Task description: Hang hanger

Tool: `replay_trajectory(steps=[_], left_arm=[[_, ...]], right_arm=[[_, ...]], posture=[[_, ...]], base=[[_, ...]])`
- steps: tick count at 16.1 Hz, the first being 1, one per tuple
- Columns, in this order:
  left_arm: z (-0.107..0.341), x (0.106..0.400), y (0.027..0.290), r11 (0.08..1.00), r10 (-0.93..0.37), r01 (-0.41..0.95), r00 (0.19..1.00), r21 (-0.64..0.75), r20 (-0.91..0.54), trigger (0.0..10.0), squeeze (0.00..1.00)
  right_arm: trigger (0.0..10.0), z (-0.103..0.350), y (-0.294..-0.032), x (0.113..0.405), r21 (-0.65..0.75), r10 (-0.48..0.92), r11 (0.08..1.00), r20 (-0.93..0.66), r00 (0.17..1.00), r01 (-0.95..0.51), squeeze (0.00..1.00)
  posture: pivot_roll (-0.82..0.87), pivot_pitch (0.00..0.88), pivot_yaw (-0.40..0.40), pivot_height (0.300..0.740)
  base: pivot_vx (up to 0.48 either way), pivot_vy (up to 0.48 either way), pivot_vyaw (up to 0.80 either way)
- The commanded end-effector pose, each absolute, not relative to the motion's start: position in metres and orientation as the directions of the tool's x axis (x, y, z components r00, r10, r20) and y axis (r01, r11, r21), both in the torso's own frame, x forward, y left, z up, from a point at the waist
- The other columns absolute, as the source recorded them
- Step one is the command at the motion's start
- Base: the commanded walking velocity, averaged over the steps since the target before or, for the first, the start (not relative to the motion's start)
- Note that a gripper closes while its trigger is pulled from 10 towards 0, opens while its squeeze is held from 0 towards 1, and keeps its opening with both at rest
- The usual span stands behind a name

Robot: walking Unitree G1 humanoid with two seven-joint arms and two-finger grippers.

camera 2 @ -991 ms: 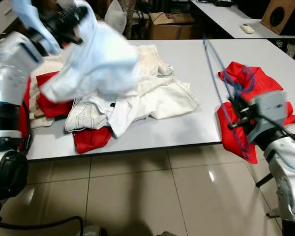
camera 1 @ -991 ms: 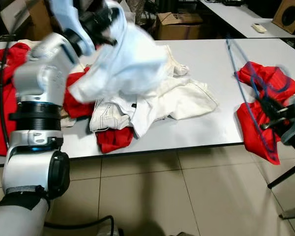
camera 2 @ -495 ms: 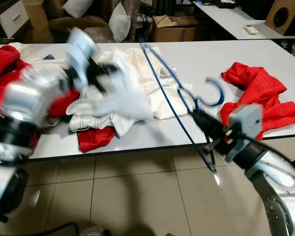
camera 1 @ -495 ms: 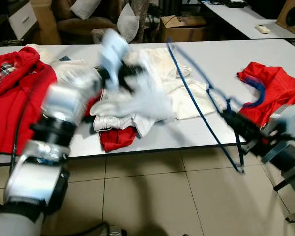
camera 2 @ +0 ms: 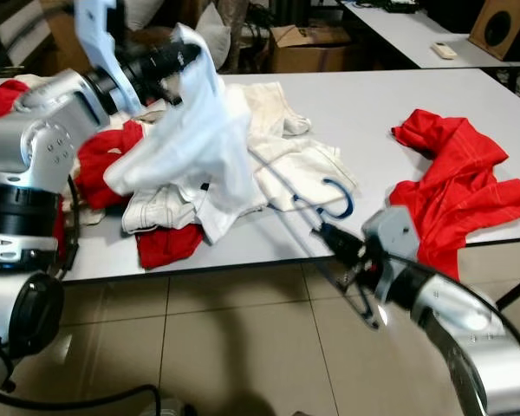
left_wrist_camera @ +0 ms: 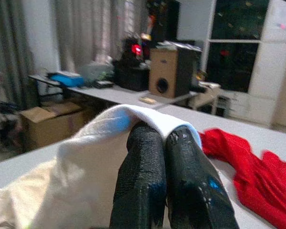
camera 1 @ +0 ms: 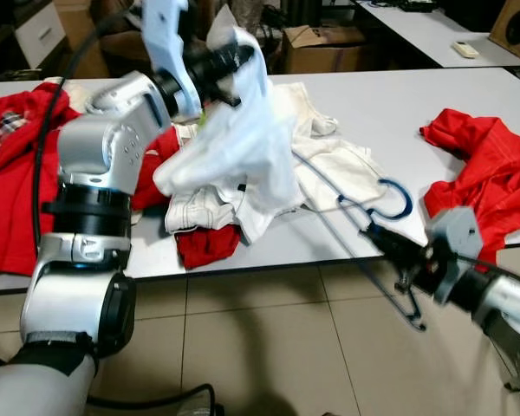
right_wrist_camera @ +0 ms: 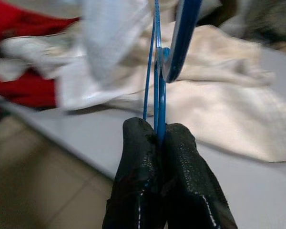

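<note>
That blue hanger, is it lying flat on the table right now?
No. The blue hanger is pinched in the right end effector and held in the air past the table edge.

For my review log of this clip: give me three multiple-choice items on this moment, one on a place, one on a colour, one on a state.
1. Where does the red garment lie?
A. on the floor
B. on the white table
C. on a chair

2. What colour is the hanger?
A. blue
B. green
C. yellow

3. What does the left gripper hold?
A. nothing
B. the hanger
C. a white garment

Answers: 1 B, it rests on the tabletop; 2 A, hook and wire are blue; 3 C, its fingers pinch white cloth while the right gripper holds the hanger.
</note>
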State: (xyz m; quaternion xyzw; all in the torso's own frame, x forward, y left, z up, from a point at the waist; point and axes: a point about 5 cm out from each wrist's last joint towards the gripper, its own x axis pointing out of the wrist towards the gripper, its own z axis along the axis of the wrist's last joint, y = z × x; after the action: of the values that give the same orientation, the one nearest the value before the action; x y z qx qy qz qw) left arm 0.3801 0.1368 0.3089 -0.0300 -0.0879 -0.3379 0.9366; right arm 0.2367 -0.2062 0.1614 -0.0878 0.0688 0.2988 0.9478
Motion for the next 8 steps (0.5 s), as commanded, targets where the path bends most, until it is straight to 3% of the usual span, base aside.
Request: replay_trajectory(steps=[1,3,5,6,8], left_arm=[[0.313,0.386,0.148,0.83,-0.552,0.557,0.811,0.03,0.196,0.0,0.0],[0.301,0.393,0.16,0.899,-0.438,0.429,0.889,0.088,0.137,0.0,0.0],[0.292,0.389,0.151,0.861,-0.504,0.491,0.858,0.131,0.095,0.0,0.0],[0.29,0.387,0.144,0.844,-0.533,0.522,0.84,0.121,0.097,0.0,0.0],[0.292,0.385,0.133,0.824,-0.567,0.558,0.815,0.1,0.121,0.0,0.0]], right_arm=[[10.0,0.172,-0.215,0.242,-0.16,0.503,0.84,-0.128,0.855,-0.518,0.0],[10.0,0.201,-0.214,0.246,-0.111,0.49,0.87,0.074,0.869,-0.481,0.0],[10.0,0.214,-0.196,0.243,-0.049,0.565,0.823,0.169,0.808,-0.566,0.0],[10.0,0.215,-0.187,0.243,-0.024,0.596,0.798,0.179,0.783,-0.602,0.0],[10.0,0.201,-0.173,0.26,0.066,0.547,0.828,0.122,0.828,-0.557,0.0]], posture=[[-0.06,0.0,0.026,0.74],[-0.06,0.0,0.031,0.74],[-0.06,0.0,0.033,0.74],[-0.06,0.0,0.033,0.74],[-0.06,0.0,0.031,0.74]], base=[[0.0,0.0,0.0],[0.0,0.0,0.0],[0.0,0.0,0.0],[0.0,0.0,0.0],[0.0,0.0,0.0]])
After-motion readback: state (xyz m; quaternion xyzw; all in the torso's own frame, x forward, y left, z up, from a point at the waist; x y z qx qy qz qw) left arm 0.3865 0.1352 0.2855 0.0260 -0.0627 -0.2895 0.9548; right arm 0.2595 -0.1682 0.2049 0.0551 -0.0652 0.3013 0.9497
